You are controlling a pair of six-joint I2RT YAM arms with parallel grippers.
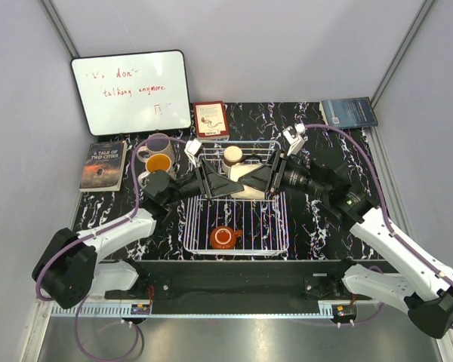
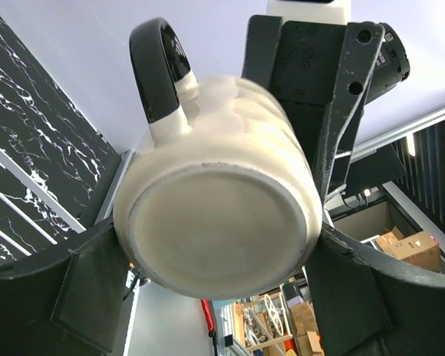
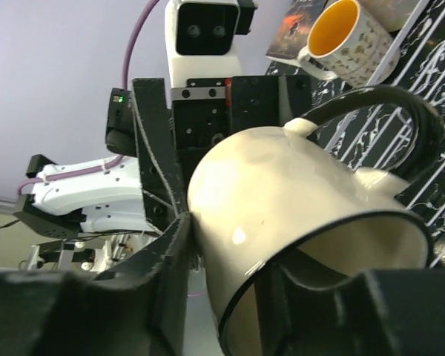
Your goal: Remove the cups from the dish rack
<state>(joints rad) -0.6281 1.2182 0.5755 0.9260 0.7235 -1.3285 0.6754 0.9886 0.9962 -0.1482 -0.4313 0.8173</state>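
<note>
While the left gripper (image 1: 226, 182) clamped the cream mug (image 1: 246, 174) by its base, the right gripper (image 1: 262, 178) pinched its rim wall, one finger inside, apparently for a handover above the dish rack (image 1: 190, 226); an orange mug (image 1: 224, 237) sat at the rack's six o'clock, a speckled mug (image 1: 159, 164) on the black marbled table (image 1: 106, 215) at ten o'clock, pale walls (image 1: 287, 45) beyond

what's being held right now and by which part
The cream mug: the left gripper clamps its body near the base, and the right gripper pinches the rim wall, one finger inside.
</note>
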